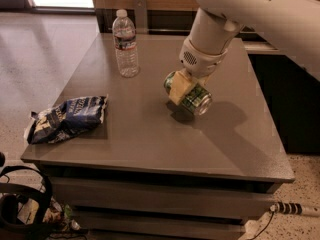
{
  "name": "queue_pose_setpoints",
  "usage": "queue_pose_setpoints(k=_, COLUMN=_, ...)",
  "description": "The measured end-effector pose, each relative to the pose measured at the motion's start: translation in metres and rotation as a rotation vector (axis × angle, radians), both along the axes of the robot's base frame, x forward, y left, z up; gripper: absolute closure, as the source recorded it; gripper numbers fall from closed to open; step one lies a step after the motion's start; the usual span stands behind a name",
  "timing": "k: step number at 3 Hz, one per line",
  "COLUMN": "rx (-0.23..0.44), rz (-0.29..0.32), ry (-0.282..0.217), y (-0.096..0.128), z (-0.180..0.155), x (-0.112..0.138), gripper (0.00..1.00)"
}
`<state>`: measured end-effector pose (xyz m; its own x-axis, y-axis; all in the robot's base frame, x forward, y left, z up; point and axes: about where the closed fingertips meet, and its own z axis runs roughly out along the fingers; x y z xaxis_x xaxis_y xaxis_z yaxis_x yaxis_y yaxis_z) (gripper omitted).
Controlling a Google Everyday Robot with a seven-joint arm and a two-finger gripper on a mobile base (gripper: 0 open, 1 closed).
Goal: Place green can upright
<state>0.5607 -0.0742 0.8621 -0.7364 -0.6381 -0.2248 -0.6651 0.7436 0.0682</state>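
I am reaching down over the table [150,144] with my gripper [186,92], and its 2 fingers are pinching the green can [199,101] across its body, 1 beige pad [178,88] pressing its side. The can is tilting on its side in my grasp, low over the tabletop; I cannot tell whether it is touching. A water bottle [126,44] is standing upright left of my hand and farther back, and a crumpled chip bag [67,118] is lying well to the left.
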Motion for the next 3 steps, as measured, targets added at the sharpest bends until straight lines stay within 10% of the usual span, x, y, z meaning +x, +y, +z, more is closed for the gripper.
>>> queue_pose_setpoints(k=3, rx=0.469, rz=0.323, ry=-0.251, y=-0.010, z=0.050, x=0.017, gripper=1.00)
